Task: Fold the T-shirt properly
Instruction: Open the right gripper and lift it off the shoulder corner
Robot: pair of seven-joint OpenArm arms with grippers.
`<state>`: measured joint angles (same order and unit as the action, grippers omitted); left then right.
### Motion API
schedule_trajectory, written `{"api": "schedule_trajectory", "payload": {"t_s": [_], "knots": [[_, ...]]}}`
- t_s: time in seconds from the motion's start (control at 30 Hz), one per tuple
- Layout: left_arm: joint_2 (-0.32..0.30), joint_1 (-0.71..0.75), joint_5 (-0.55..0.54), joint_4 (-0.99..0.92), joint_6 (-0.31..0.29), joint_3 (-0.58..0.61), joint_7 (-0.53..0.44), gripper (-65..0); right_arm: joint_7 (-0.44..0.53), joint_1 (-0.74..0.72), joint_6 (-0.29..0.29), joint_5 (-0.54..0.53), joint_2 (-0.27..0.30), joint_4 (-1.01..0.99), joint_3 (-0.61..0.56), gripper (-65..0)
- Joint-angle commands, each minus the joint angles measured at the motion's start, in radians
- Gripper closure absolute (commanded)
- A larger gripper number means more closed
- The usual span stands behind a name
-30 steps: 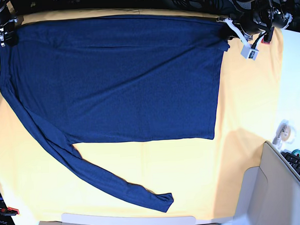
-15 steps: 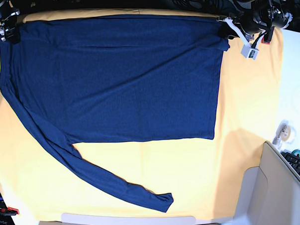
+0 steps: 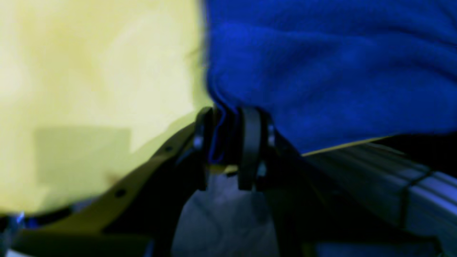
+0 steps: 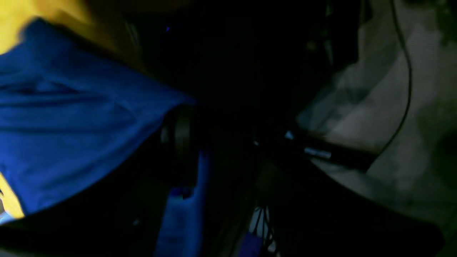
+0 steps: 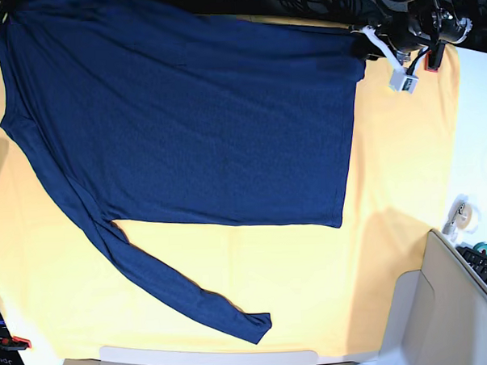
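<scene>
I had the shirt spread on the yellow cloth, one sleeve trailing toward me. My left hand pinched its far corner. The right hand's grip I couldn't tell. It looked thin, limp knit, best taken at corners.

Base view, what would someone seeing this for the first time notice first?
The big navy T-shirt spread over the yellow cloth, filling the upper left. One long sleeve trails diagonally toward the bottom edge. At the shirt's top right corner sits the left gripper, with blue fabric bunched between its fingers in the left wrist view.
</scene>
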<state>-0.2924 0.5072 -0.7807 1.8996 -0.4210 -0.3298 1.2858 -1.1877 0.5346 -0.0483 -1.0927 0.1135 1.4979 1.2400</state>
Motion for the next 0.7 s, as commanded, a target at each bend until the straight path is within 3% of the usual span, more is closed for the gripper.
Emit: {"api": "schedule_trajectory", "payload": {"t_s": [0.0, 0.27, 0.67], "knots": [[-0.008, 0.000, -0.023, 0.016, -0.005, -0.004, -0.004, -12.5, 0.007, 0.012, 0.009, -0.020, 0.015, 0.020, 0.007, -18.2], [-0.008, 0.021, -0.024, 0.019, -0.006, -0.004, -0.005, -12.5, 0.007, 0.023, 0.009, -0.117, 0.016, 0.045, 0.007, -18.2], [-0.008, 0.021, -0.024, 0.019, -0.006, -0.004, -0.010, -12.5, 0.007, 0.071, 0.009, -0.117, 0.012, 0.114, 0.007, -18.2]]}}
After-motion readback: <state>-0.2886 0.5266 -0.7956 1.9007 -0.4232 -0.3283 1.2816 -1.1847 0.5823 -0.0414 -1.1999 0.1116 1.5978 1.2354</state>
